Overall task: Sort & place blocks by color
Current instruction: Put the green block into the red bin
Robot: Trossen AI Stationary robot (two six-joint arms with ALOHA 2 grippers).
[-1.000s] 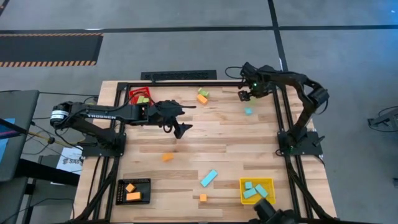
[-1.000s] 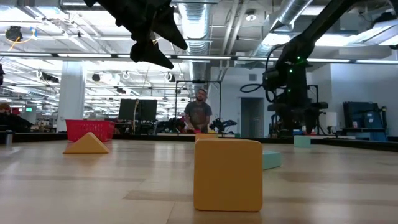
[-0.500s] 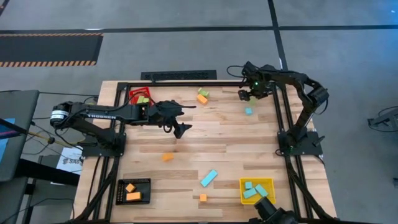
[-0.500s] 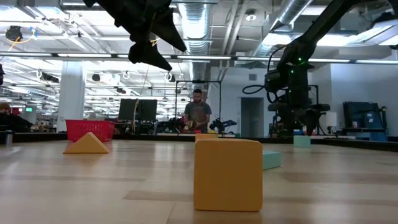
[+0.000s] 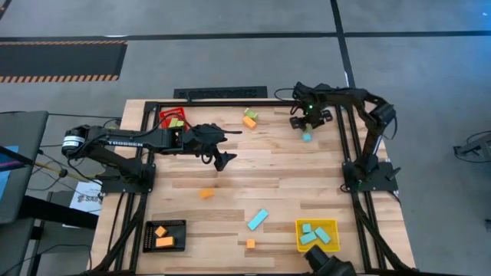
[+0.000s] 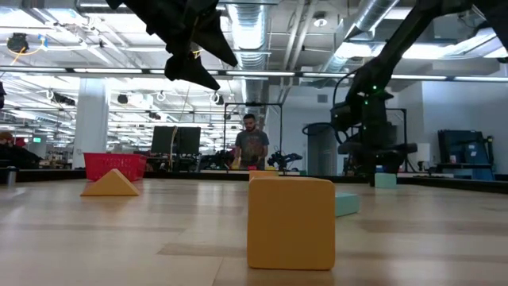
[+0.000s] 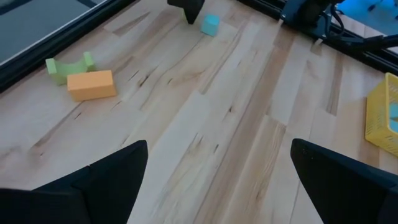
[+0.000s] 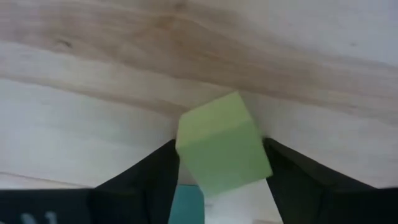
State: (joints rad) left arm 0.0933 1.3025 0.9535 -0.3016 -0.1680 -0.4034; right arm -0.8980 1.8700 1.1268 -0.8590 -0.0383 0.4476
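My right gripper (image 8: 221, 149) is near the table's far right corner (image 5: 299, 120), closing on a light green cube (image 8: 224, 140). A cyan cube (image 5: 307, 137) lies on the table just beside it. My left gripper (image 5: 222, 159) hovers open above the table's middle (image 7: 219, 146), touching nothing. Loose on the wood lie a green arch block (image 7: 68, 64) with an orange brick (image 7: 91, 84), an orange wedge (image 5: 206, 194), a long cyan bar (image 5: 258, 219) and an orange cube (image 5: 251, 244). My right gripper is closing its two fingers around the light green cube, one at each of two opposite side faces (image 8: 186, 155). The fingers come from above, pointing down. The cube sits tilted between the fingers; whether it touches the table I cannot tell.
A red bin (image 5: 173, 119) with green blocks stands at the far left, a black bin (image 5: 165, 235) with orange blocks at the near left, a yellow bin (image 5: 317, 234) with cyan blocks at the near right. A black frame rail (image 5: 230, 101) edges the table. A person (image 6: 251, 143) stands far behind.
My right gripper has shifted a little toward the table's left, staying low near the cyan cube. My left arm has kept still.
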